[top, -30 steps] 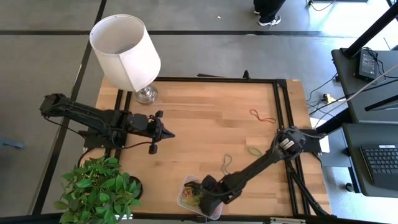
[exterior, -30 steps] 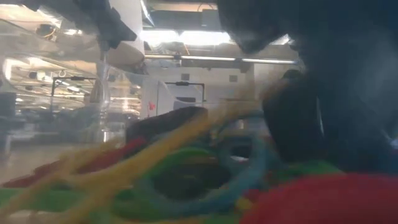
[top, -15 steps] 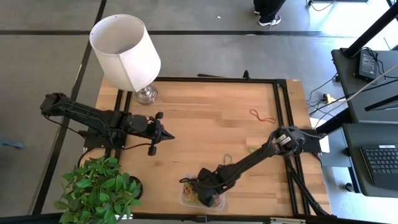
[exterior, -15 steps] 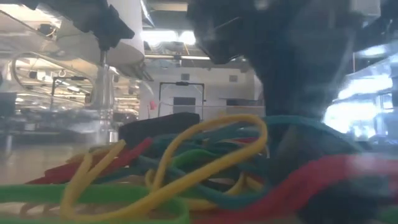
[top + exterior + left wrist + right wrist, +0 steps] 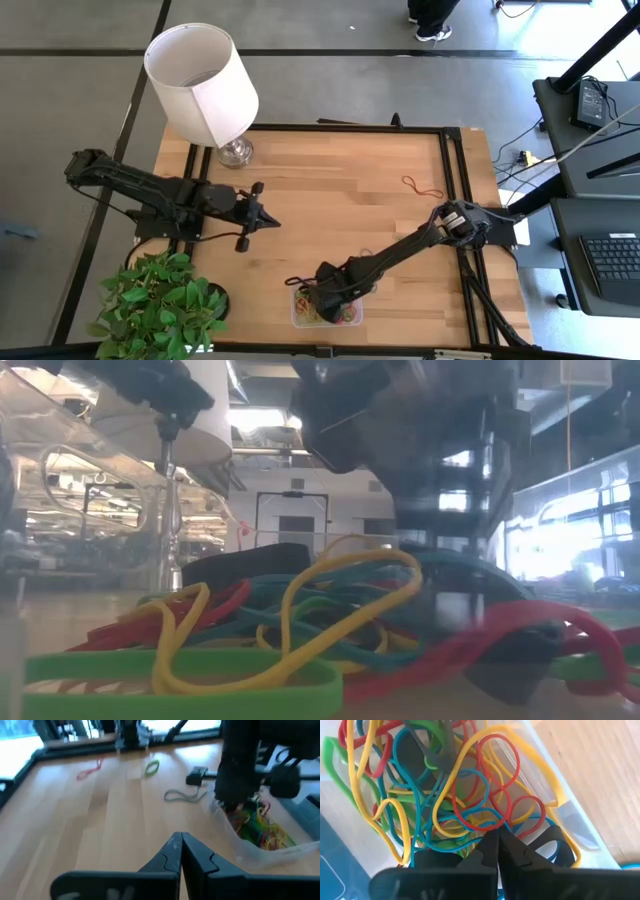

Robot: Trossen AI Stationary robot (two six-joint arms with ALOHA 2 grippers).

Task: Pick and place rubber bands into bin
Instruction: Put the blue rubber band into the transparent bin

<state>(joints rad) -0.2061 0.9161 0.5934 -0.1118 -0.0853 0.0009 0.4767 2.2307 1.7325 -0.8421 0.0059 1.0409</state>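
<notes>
From above, the right gripper (image 5: 322,297) is reaching into the bin (image 5: 350,318) at the table's near edge, while the left gripper (image 5: 270,219) is waiting left of centre. At the right wrist, clenched fingers (image 5: 487,847) are pressing into tangled rubber bands (image 5: 445,795). At the left wrist, fingers (image 5: 192,855) are closed, empty.

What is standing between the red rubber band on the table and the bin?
Two loose rubber bands. A green one and a grey one lie between the red rubber band and the bin; only the right end effector is over the bin.
</notes>
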